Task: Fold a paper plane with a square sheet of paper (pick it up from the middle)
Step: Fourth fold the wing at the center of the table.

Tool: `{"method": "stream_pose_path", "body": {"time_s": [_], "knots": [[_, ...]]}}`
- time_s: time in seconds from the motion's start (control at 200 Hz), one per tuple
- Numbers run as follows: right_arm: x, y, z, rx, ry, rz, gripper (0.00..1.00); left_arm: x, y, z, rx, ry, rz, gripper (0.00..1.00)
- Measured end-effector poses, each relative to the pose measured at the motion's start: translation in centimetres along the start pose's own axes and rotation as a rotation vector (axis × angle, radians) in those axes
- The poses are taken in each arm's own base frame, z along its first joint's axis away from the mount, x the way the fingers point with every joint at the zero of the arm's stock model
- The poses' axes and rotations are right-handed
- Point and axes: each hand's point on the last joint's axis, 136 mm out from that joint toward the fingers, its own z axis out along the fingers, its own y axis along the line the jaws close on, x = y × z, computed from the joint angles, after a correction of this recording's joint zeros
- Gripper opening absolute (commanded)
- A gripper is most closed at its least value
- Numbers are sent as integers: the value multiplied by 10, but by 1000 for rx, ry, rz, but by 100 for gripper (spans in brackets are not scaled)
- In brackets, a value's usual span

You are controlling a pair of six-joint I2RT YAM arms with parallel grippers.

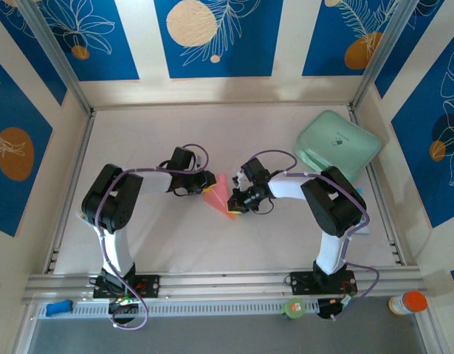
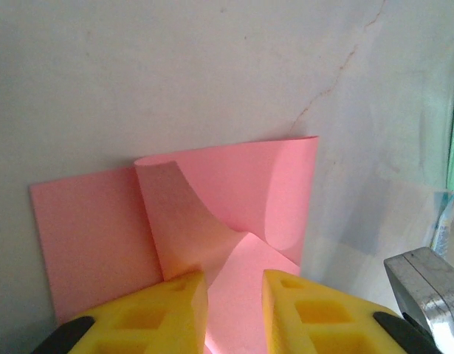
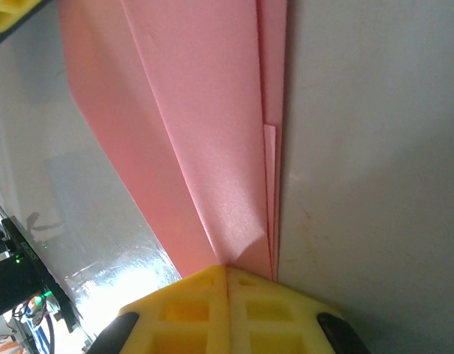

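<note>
Paper sheet point(image 1: 216, 193), partly folded, is noted mid worktop point(image 1: 153, 133), between both arms. Right fingers point(image 3: 190, 313) are clamped together on one end, its long axis running straight ahead of them. Left fingers point(image 2: 164, 313) are held apart, straddling a raised flap.

Blue leaf-patterned wall panels point(image 1: 245, 44) around a white tabletop point(image 1: 175, 236), aluminium rail point(image 1: 212, 284) along its near edge.
</note>
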Motion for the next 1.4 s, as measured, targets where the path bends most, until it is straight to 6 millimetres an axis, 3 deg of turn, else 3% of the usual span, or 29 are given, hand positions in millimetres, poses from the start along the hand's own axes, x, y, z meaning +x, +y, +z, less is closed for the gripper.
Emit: {"method": "stream_pose_path", "body": {"time_s": [0.16,0.42,0.585,0.665,0.81,0.935,1.116,1.401], "knots": [[0,0,0,0,-2,-2,0,-10,3,-2,-5,0,7,29],[0,0,-1,2,-7,-4,0,-70,27,-22,-83,-128,9,30],[-2,0,-2,8,-14,-17,0,-88,23,-35,-87,-171,26,31],[-3,1,-2,9,-16,-29,0,-84,10,-44,-67,-181,45,31],[-3,1,-4,20,-4,-56,0,-63,-34,-68,12,-205,113,29],[-3,1,-4,28,10,-90,0,-30,-61,-60,65,-157,160,26],[-2,1,-5,36,24,-114,0,11,-53,-32,39,-48,144,22],[-1,0,-7,31,34,-128,0,25,-20,-14,-22,4,93,20]]}}
